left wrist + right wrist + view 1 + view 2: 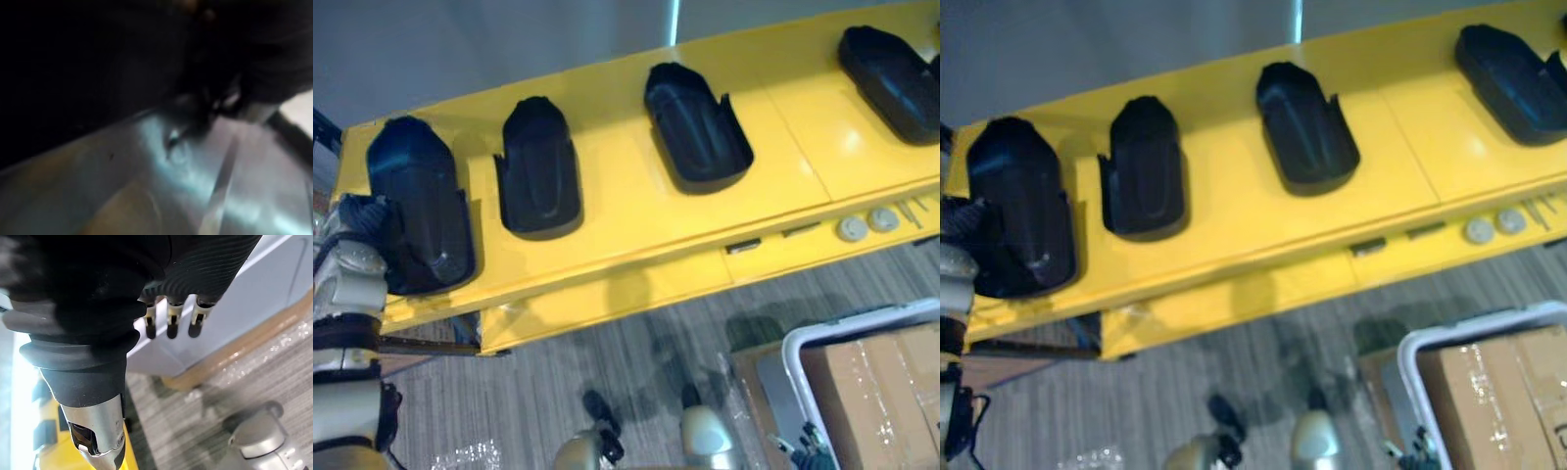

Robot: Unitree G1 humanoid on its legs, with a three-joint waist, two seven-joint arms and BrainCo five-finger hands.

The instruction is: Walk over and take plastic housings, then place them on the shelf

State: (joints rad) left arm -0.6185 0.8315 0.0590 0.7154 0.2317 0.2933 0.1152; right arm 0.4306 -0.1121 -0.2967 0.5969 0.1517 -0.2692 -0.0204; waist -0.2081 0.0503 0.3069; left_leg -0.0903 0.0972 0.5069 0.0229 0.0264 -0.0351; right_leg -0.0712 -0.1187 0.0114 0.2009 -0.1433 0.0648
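Note:
Four black plastic housings are open side up in a row, three lying on the yellow shelf and the leftmost held just above it. The leftmost housing is at the shelf's left end, and my left hand holds it by its near left edge, where the housing and the dark cover hide how it meets it. The left wrist view shows a dark housing wall very close. To the right come the second housing, the third housing and the fourth housing. My right hand hangs off the shelf with relaxed fingers, holding nothing.
A white-rimmed bin holding a cardboard box stands on the grey carpet at the lower right. Two pale round discs sit on the shelf's lower front ledge. A grey wall runs behind the shelf.

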